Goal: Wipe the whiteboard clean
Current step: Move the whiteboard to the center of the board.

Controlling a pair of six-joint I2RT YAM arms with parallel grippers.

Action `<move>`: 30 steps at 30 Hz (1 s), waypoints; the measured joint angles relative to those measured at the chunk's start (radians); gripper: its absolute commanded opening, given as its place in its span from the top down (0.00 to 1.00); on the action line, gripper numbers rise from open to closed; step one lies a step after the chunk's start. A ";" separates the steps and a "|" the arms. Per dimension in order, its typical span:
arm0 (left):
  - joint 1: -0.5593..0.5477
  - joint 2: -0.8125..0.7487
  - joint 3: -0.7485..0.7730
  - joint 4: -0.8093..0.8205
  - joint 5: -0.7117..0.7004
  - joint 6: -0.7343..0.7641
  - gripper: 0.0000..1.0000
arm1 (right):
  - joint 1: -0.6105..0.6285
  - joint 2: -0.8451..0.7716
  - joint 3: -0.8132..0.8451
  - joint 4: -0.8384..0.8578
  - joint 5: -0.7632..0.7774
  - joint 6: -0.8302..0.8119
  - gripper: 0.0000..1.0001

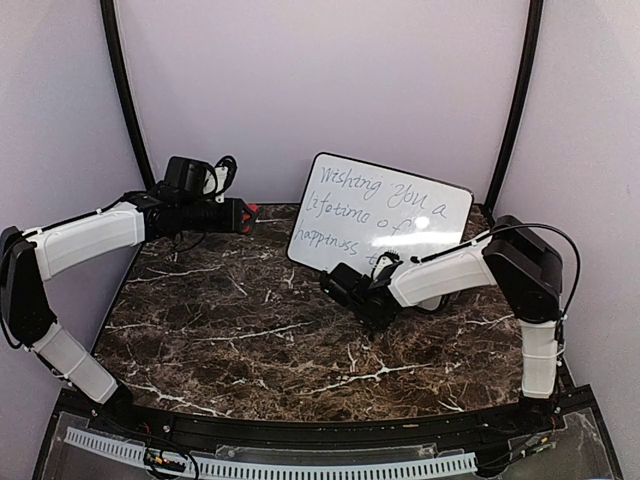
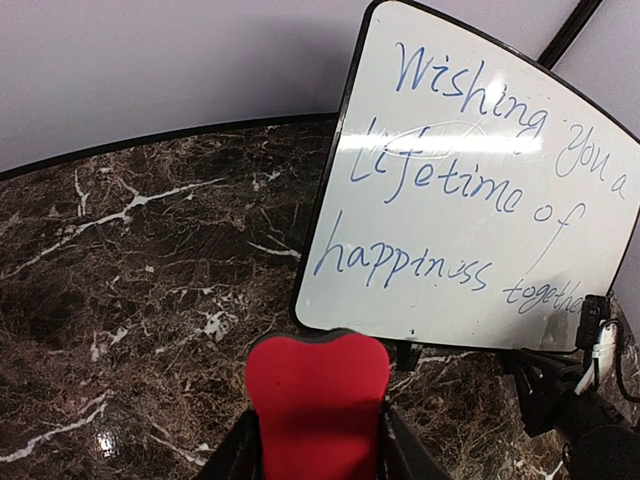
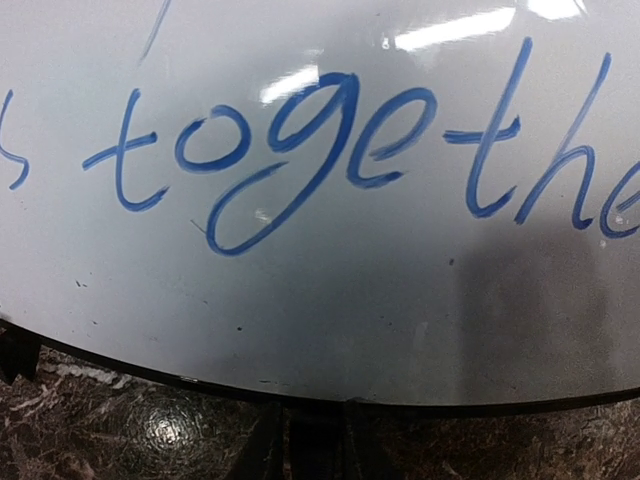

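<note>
Broadly, the marble table (image 1: 250,330) carries the whiteboard (image 1: 380,215), propped upright at the back and covered in blue writing, so nothing is erased yet. The right gripper (image 3: 315,437) sits narrowed at its lower edge, probably to steady it; whether it actually grips, I cannot tell. The left gripper (image 2: 318,435) clamps the red eraser (image 2: 318,395), aimed boardward for wiping.

A dark marble-patterned table (image 1: 250,325) with white veins bears the whiteboard (image 1: 380,212), propped tilted near its back edge.

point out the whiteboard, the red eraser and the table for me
whiteboard (image 1: 385,210): top external view, on its written face
red eraser (image 2: 318,395): left wrist view, middle of its red face
table (image 1: 250,330): top external view, bare marble patch
</note>
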 measured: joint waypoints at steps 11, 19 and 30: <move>0.000 0.000 -0.005 0.002 -0.011 0.000 0.62 | 0.018 0.009 -0.011 -0.008 0.055 -0.037 1.00; 0.000 -0.002 -0.005 0.002 -0.018 0.000 0.62 | 0.035 0.013 -0.010 -0.013 0.071 -0.029 1.00; 0.000 -0.008 -0.005 0.002 -0.037 0.000 0.62 | 0.165 0.037 0.045 -0.119 0.084 0.051 1.00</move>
